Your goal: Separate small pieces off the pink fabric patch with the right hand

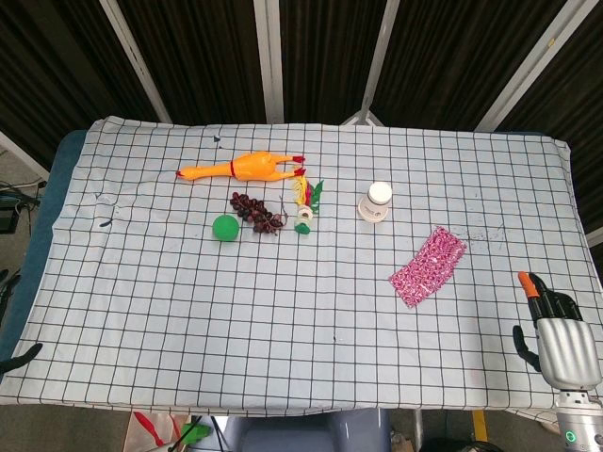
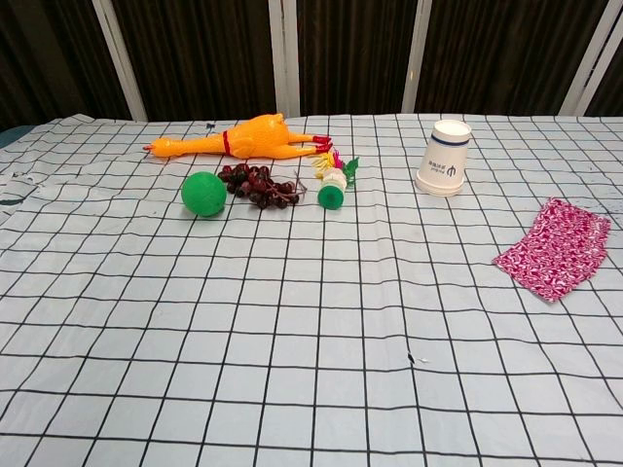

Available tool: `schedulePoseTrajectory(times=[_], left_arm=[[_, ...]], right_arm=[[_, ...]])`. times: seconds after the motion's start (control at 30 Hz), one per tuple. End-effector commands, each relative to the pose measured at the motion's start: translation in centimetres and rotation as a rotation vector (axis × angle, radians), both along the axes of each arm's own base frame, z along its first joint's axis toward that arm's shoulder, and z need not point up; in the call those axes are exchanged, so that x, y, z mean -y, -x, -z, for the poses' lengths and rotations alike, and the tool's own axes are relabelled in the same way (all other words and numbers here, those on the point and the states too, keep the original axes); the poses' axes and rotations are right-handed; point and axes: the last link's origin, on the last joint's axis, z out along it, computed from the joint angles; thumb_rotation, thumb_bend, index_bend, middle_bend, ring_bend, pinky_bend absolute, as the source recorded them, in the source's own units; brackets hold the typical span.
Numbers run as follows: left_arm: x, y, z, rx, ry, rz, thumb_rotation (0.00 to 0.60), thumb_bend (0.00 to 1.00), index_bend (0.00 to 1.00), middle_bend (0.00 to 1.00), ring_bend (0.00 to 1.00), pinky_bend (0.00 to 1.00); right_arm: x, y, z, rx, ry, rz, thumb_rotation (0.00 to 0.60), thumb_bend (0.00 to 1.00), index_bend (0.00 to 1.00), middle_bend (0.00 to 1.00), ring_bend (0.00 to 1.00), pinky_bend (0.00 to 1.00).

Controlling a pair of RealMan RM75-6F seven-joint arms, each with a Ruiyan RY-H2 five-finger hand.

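The pink patterned fabric patch point(image 1: 429, 266) lies flat on the checked tablecloth at the right; the chest view shows it as the pink patch point(image 2: 554, 247) near the right edge. My right hand point(image 1: 556, 335) hovers at the table's near right corner, below and right of the patch and apart from it, fingers extended and holding nothing. It does not show in the chest view. Only a dark fingertip of my left hand point(image 1: 21, 359) shows at the left edge of the head view; its state is unclear.
An upside-down white paper cup point(image 2: 445, 158) stands behind the patch to its left. Further left lie a rubber chicken point(image 2: 243, 141), a bunch of dark grapes point(image 2: 257, 185), a green ball point(image 2: 203, 194) and a small green-and-yellow toy point(image 2: 333, 185).
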Motion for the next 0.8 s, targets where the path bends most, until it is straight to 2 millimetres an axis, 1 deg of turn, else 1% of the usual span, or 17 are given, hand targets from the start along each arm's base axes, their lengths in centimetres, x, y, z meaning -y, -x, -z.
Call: schedulePoseTrajectory(times=[0.03, 0.37, 0.5, 0.63, 0.8], left_arm=[[0.0, 0.0, 0.1, 0.0, 0.004, -0.001, 0.6, 0.2, 0.11, 0.02, 0.05, 0.06], [0.0, -0.1, 0.2, -0.003, 0.004, -0.006, 0.6, 0.2, 0.11, 0.02, 0.05, 0.06], [0.0, 0.0, 0.2, -0.007, 0.006, -0.008, 0.6, 0.2, 0.11, 0.02, 0.05, 0.06], [0.1, -0.1, 0.0, -0.004, -0.001, -0.011, 0.6, 0.2, 0.11, 0.02, 0.05, 0.06], [0.2, -0.2, 0.3, -0.007, 0.011, -0.013, 0.6, 0.2, 0.11, 0.02, 0.05, 0.06]], right_arm=[[0.0, 0.0, 0.0, 0.0, -0.002, -0.001, 0.6, 0.48, 0.0, 0.11, 0.2, 0.19], [-0.1, -0.1, 0.3, 0.0, -0.017, -0.003, 0.6, 0.48, 0.0, 0.11, 0.2, 0.19], [-0.1, -0.2, 0.4, -0.001, -0.021, -0.005, 0.6, 0.48, 0.0, 0.13, 0.24, 0.19], [-0.1, -0.4, 0.8, -0.006, -0.034, -0.011, 0.6, 0.48, 0.0, 0.21, 0.32, 0.19], [0.0, -0.6, 1.3, -0.017, -0.052, -0.022, 0.6, 0.48, 0.04, 0.37, 0.46, 0.26]])
